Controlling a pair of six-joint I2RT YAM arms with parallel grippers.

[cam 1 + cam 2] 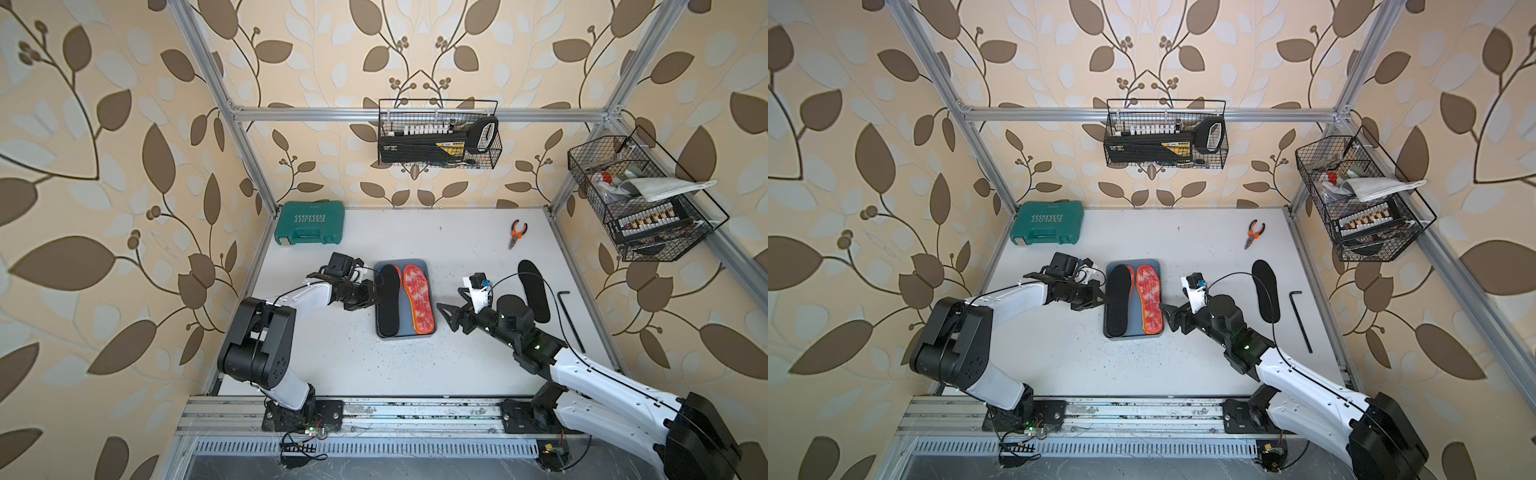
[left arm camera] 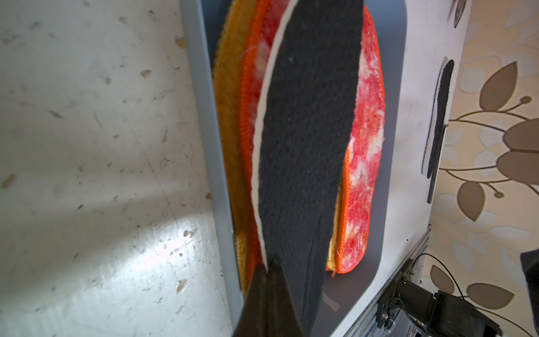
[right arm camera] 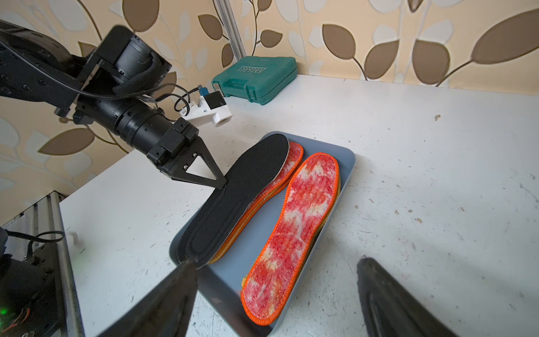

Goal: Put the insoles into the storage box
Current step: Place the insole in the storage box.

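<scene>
The blue-grey storage box (image 1: 405, 336) (image 1: 1133, 337) (image 3: 348, 157) sits mid-table. Inside lie two piles of insoles: a red-white insole (image 1: 419, 299) (image 1: 1149, 299) (image 3: 294, 233) tops one, and mustard-yellow edges (image 2: 227, 116) show beneath. My left gripper (image 1: 376, 297) (image 1: 1104, 297) (image 2: 269, 268) (image 3: 221, 183) is shut on the long edge of a black insole (image 1: 389, 301) (image 1: 1119, 301) (image 2: 306, 131) (image 3: 233, 201), which is tilted over the other pile. My right gripper (image 1: 444, 316) (image 1: 1167, 316) (image 3: 275, 262) stands open and empty beside the box. Another black insole (image 1: 535, 291) (image 1: 1266, 291) lies on the table further right.
A green tool case (image 1: 311, 223) stands at the back left. Orange-handled pliers (image 1: 516, 233) lie at the back right, and a black hex key (image 1: 571, 320) lies near the right edge. Wire baskets (image 1: 438, 137) (image 1: 640, 199) hang on the frame above.
</scene>
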